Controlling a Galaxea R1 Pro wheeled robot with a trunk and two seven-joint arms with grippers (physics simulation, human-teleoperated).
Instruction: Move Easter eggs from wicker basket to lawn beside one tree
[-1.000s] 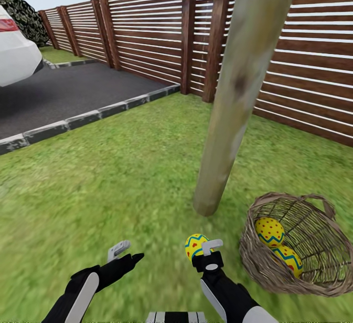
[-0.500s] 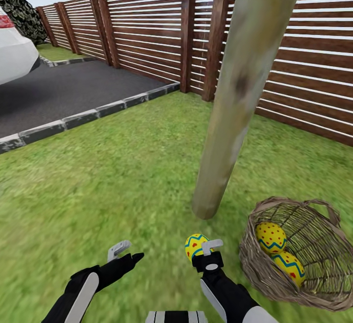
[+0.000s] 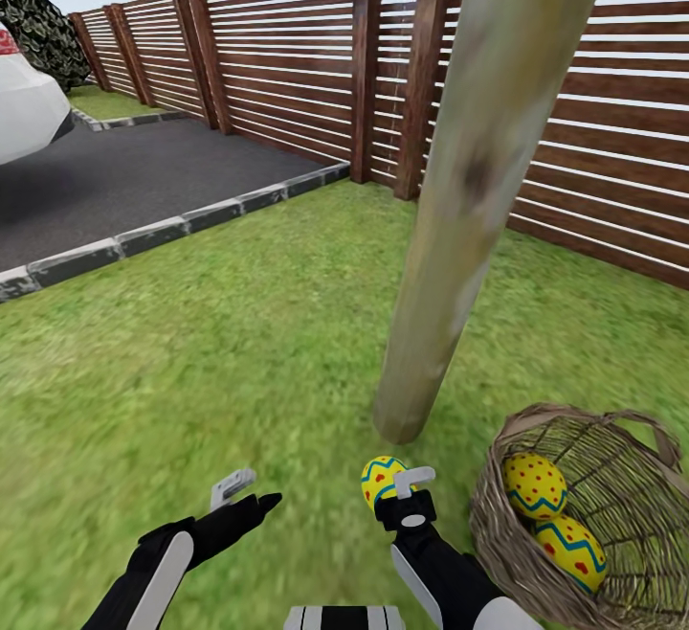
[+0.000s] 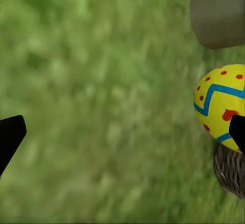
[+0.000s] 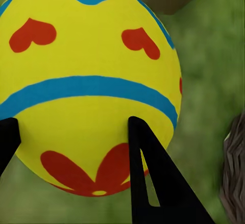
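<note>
Since a second ago the whole head view has slid: the wicker basket [image 3: 593, 515] and the base of the tree [image 3: 411, 400] now sit lower in the picture, the basket also slightly further right, while both arms keep their places, so it is the camera that has moved and not the things. Furthest left, the left gripper [image 3: 244, 496] hangs over bare lawn [image 3: 191, 343] with its jaws apart and nothing between them. Just to its right, the right gripper [image 3: 397, 491] is clamped on one Easter egg [image 3: 381, 479]; in the right wrist view the black fingers [image 5: 145, 173] press against the egg's yellow shell. The trunk foot stands just ahead of this gripper, slightly to its right, and the basket lies close on its right side, tipped with its mouth showing, two more eggs [image 3: 534, 484] inside. The step in hand looks like the carry of the first egg to the tree. The next move likely calls for a short lowering to the grass beside the trunk, then a release. Open grass spreads wide ahead and left of both grippers up to the stone kerb [image 3: 153, 233] of the driveway; on the right the basket rim crowds the right arm, so the set-down seems better kept ahead or to the left.
</note>
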